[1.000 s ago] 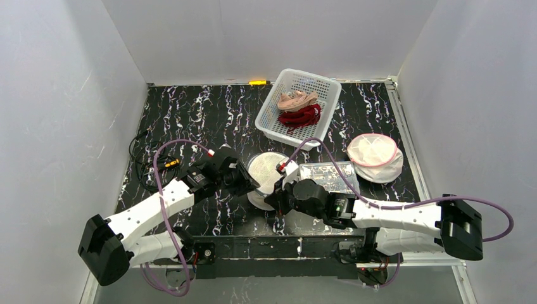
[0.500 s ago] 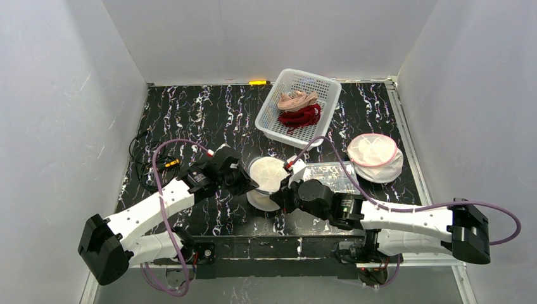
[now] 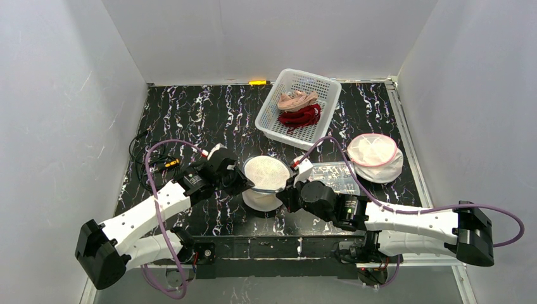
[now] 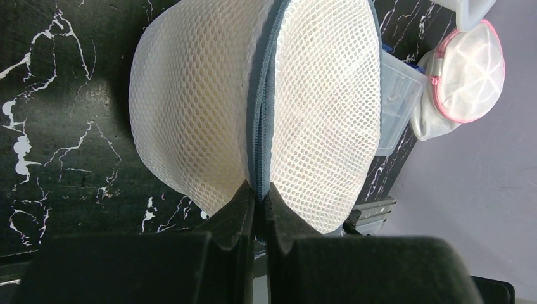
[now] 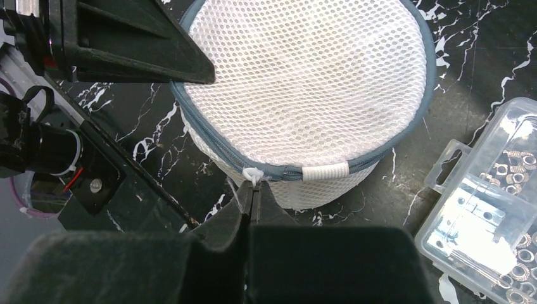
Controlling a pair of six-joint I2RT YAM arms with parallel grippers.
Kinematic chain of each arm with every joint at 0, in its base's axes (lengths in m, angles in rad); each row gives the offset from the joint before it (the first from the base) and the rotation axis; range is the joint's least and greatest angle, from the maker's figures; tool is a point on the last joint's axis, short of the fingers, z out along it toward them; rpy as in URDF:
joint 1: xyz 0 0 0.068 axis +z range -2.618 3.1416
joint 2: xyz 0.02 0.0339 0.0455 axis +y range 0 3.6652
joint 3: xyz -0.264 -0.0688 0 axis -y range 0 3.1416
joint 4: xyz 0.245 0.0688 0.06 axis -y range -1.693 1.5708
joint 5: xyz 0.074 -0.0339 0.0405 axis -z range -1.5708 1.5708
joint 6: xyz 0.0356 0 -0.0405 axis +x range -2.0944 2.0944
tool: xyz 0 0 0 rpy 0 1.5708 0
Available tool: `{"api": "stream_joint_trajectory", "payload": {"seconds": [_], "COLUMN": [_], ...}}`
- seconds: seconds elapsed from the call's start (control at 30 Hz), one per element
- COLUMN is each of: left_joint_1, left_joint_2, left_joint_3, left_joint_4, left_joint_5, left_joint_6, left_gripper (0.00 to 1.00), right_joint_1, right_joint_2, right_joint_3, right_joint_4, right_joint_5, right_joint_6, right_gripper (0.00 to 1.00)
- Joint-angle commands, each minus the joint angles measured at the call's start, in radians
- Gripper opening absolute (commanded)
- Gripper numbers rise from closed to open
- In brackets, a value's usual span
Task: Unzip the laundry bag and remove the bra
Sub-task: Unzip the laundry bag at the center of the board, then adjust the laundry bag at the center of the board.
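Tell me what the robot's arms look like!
Both arms are white with chunky black joints: the left arm and right arm. A purple cable loops along each. The left gripper and right gripper have black, wedge-shaped fingers.

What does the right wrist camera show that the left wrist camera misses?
Only the right wrist view shows the white zipper pull, pinched by the shut right tool, and the metal nuts inside the clear box. Only the left wrist view shows the pink-rimmed mesh bag and a corner of the white basket. Both show the white mesh laundry bag with its grey zipper band, the shut left tool pinching that band, the clear box and the black marbled table.
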Motion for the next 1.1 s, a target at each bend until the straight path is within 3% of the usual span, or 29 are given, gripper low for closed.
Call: {"api": "stream_joint_trajectory", "payload": {"seconds": [0.0, 0.1, 0.13, 0.23, 0.33, 0.5, 0.77, 1.07], "left_joint_1": [0.008, 0.008, 0.008, 0.008, 0.008, 0.008, 0.003, -0.026], "left_joint_2": [-0.027, -0.036, -0.043, -0.063, -0.074, -0.123, -0.244, -0.308], "left_joint_3": [-0.016, -0.028, -0.039, -0.096, -0.138, -0.218, -0.377, -0.425], "left_joint_4": [-0.063, -0.041, -0.021, 0.068, 0.140, 0.255, 0.532, 0.551], "left_joint_5": [-0.067, -0.061, -0.056, -0.038, -0.035, -0.067, -0.164, -0.260], "left_joint_6": [0.005, -0.009, -0.018, -0.066, -0.111, -0.166, -0.232, -0.151], "left_gripper": [0.00, 0.00, 0.00, 0.00, 0.00, 0.00, 0.00, 0.00], "right_joint_1": [0.000, -0.001, 0.000, 0.000, -0.001, -0.001, -0.012, -0.062], "right_joint_2": [-0.003, -0.007, -0.013, -0.039, -0.067, -0.112, -0.097, 0.070], "right_joint_3": [0.004, 0.012, 0.015, 0.026, 0.033, -0.012, -0.117, -0.129], "right_joint_4": [0.001, 0.003, 0.004, -0.010, -0.029, -0.009, 0.167, 0.394], "right_joint_5": [0.059, 0.038, 0.027, 0.007, 0.019, 0.056, 0.033, 0.019], "right_joint_6": [0.020, 0.040, 0.052, 0.122, 0.230, 0.454, 0.726, 0.836], "right_gripper": [0.01, 0.01, 0.06, 0.43, 0.68, 0.95, 0.99, 0.93]}}
